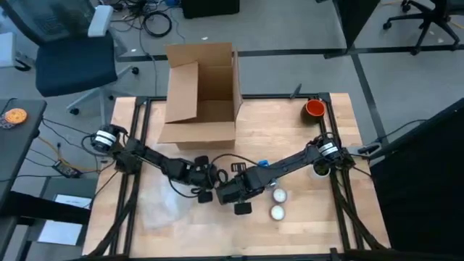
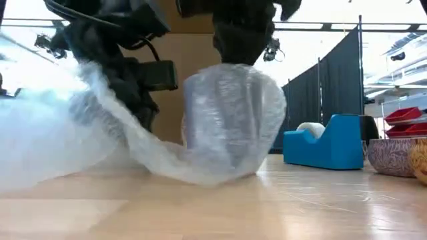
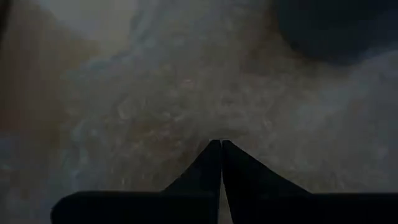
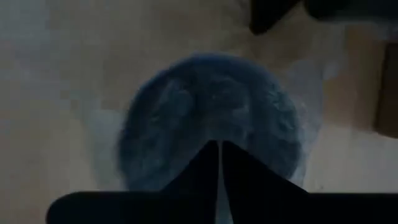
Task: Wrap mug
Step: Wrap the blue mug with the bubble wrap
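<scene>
Mug [image 2: 230,120], swathed in clear bubble wrap [image 2: 80,143], stands upright on the wooden counter [image 2: 280,200] directly beneath the right hand [image 4: 220,144], whose two dark fingers are pressed together to a narrow point over the round, dark blue top of the mug in the right wrist view. From the low view that hand comes down onto the top of the wrapped mug and appears to touch the wrap there; whether it pinches any film cannot be told. The left hand [image 3: 221,143] sits just beside the right hand, on the side where the loose sheet trails away across the counter, and its fingers are likewise closed to a point, with crinkled wrap right in front of them. Beyond the right hand, a blue tape dispenser [image 2: 323,140] rests on the counter, well apart from the mug.
</scene>
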Tool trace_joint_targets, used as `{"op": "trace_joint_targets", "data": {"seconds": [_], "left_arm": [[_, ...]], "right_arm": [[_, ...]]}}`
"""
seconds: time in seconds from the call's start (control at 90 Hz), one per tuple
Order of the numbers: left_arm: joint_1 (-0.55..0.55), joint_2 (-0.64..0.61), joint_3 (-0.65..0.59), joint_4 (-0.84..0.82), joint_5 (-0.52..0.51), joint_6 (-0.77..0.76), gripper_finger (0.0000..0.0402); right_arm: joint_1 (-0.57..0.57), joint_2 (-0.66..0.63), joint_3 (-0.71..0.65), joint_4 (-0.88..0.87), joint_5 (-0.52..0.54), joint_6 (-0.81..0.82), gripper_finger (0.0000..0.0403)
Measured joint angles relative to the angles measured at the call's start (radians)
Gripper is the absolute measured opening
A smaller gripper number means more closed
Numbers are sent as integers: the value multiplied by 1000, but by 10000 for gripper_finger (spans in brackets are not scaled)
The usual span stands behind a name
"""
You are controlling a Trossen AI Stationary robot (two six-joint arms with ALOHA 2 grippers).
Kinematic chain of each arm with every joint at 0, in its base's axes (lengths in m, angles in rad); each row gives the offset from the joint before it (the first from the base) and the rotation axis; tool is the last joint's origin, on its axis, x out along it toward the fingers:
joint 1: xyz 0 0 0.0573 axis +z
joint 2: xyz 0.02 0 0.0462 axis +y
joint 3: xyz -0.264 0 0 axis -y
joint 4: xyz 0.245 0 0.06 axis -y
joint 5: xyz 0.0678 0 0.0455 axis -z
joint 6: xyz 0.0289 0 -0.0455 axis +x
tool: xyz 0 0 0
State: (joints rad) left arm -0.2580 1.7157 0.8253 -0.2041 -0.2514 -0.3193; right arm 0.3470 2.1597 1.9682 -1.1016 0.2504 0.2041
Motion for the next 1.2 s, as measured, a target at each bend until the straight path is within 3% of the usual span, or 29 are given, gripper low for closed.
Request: {"op": "trace_joint_targets", "data": {"seconds": [0.233, 0.789, 1.011, 1.2], "left_arm": [[0, -13, -2, -3, 57, 16, 0], [-77, -45, 98, -152, 112, 29, 0], [-90, -45, 99, -117, 106, 27, 0], [-107, -54, 100, -240, 103, 12, 0]], "right_arm": [[11, -1, 34, 3, -78, -25, 0], [-56, -3, -178, 207, -153, -73, 0], [-60, -2, -69, 96, -157, -78, 0], [-39, -2, 29, 56, -149, -82, 0]]}}
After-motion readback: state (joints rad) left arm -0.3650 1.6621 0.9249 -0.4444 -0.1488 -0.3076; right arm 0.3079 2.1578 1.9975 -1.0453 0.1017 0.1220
